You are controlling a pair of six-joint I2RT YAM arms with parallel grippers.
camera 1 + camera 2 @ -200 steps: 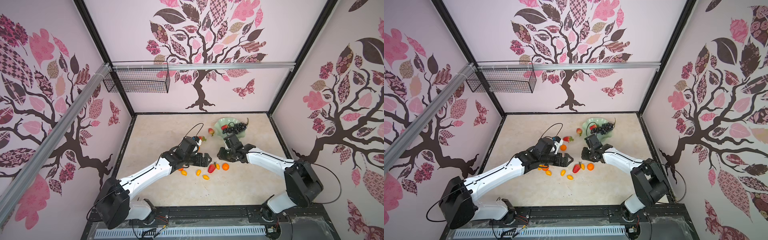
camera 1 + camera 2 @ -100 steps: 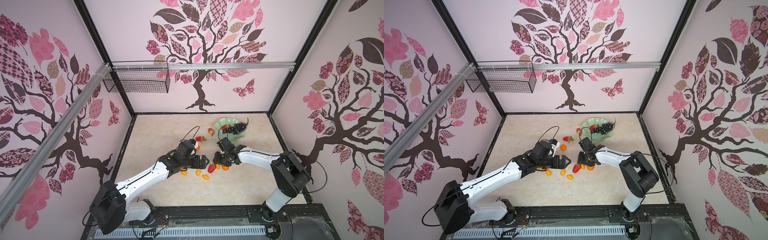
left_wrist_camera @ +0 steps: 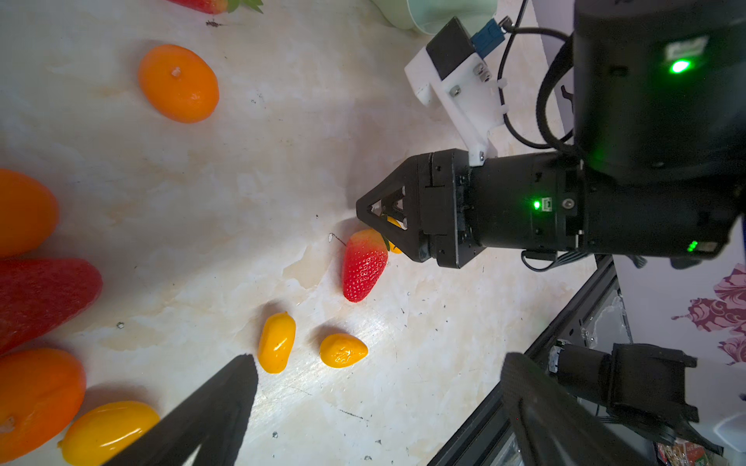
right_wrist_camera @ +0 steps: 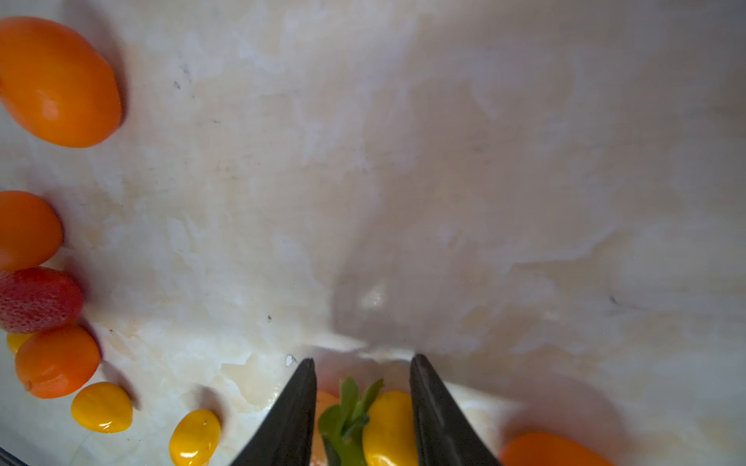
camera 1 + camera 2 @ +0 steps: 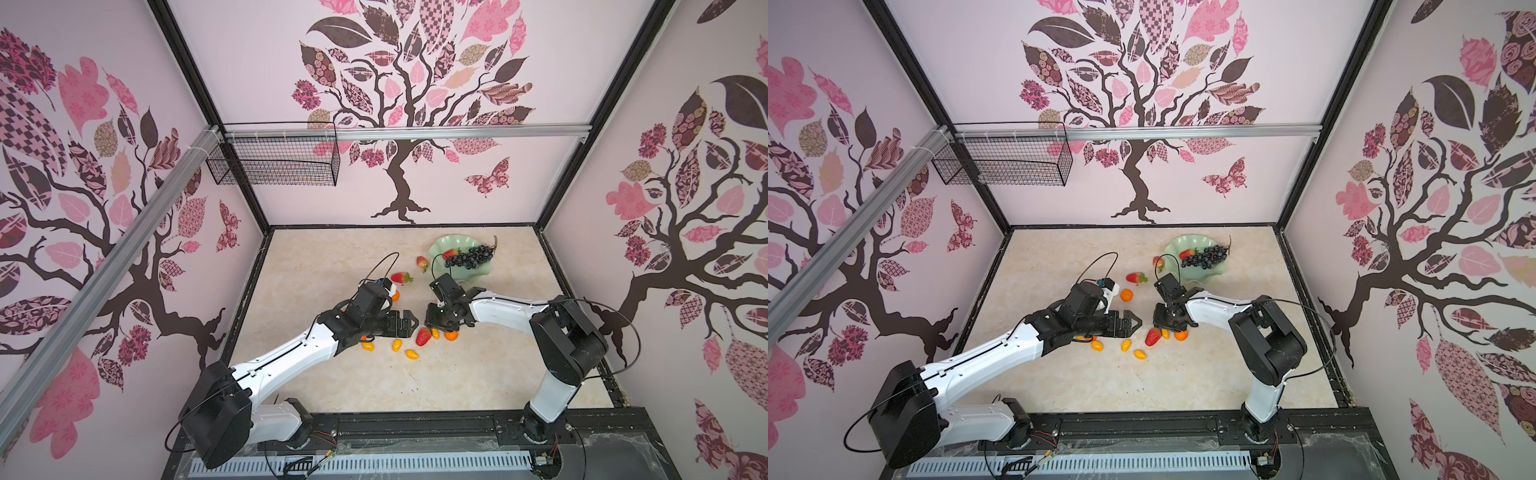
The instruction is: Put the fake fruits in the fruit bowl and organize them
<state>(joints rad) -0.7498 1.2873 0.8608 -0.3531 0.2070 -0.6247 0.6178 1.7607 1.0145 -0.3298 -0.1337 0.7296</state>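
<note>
**A:** Marble-look table (image 5: 332, 257), and both arms are in over the middle of it. The left gripper (image 5: 409, 323) has its fingers spread wide with nothing between them, hanging well above the loose fruit.

**B:** The right gripper (image 4: 363, 359) points down, close to it. Its jaws stand part-way apart, straddling the green top of the near strawberry (image 5: 423, 336) and 1 wedged kumquat (image 4: 389, 427). Is it pinching either? I can't tell.

**A:** Far right on the table sits the fruit bowl (image 5: 444, 243), pale green, with the grape bunch (image 5: 469, 257) across it and 1 bowl strawberry (image 5: 449, 253) against the grapes.

**B:** Outside it, the rim strawberry (image 5: 422, 262) lies just beside the edge, and the lone strawberry (image 5: 401, 277) lies nearer the left arm.

**A:** 1 tangerine (image 5: 451, 335) sits just beside the right gripper. 3 loose kumquats (image 5: 397, 344) lie near the left one.
</note>
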